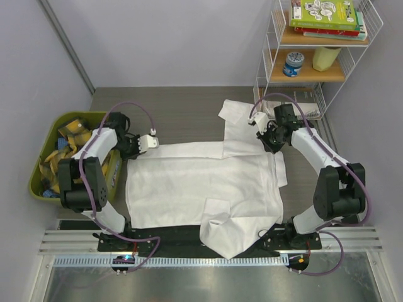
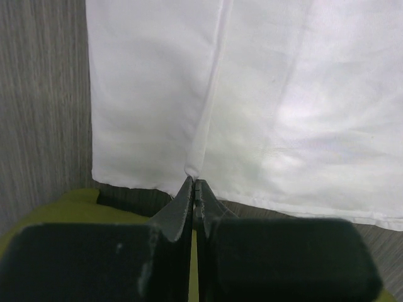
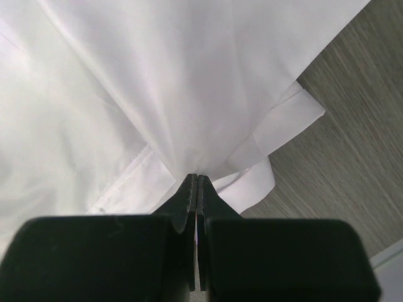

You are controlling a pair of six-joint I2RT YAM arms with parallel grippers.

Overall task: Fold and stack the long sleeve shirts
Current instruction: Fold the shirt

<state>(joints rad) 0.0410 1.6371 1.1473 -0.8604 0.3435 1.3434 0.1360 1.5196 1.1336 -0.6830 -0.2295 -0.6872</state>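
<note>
Since both arms pinch the same far edge of the shirt [image 1: 201, 185], one at each end, I take it they mean to keep that edge taut and level so the fold comes down straight rather than skewed. The left gripper [image 1: 151, 142] is closed tight on a little peak of cloth at the shirt's left side, close to the green bin [image 1: 36, 170]. Its wrist view shows the fingertips [image 2: 187, 192] meeting with fabric nipped between them. The right gripper [image 1: 264, 136] is likewise clamped shut on gathered cloth at the right side, where creases fan out from the pinch.

The shirt lies spread across the middle of the grey table [image 1: 176, 104], between the two arms. It is plain white, thin and soft, with no print. A narrow band is doubled over along the far edge. One sleeve reaches toward the back of the table, and another flap lies folded near the front edge. Folding looks only partly done.
</note>
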